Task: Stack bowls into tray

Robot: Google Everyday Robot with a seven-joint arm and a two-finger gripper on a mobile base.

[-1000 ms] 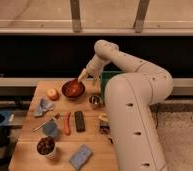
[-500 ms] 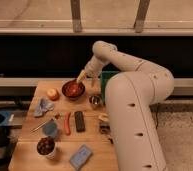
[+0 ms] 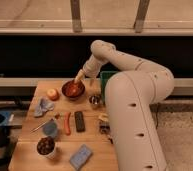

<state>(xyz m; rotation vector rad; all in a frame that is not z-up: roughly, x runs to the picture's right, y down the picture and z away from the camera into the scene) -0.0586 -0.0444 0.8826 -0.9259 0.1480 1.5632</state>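
**Red bowl (image 3: 72, 90) below the gripper (image 3: 79, 78)**

The gripper is above the bowl's far rim, over the table (image 3: 27, 150). It is not grasping the bowl. The tray (image 3: 106, 80) lies just right of the bowl, partly behind the arm.

Orange fruit (image 3: 52, 93), metal cup (image 3: 95, 100), blue cloth (image 3: 43, 106)
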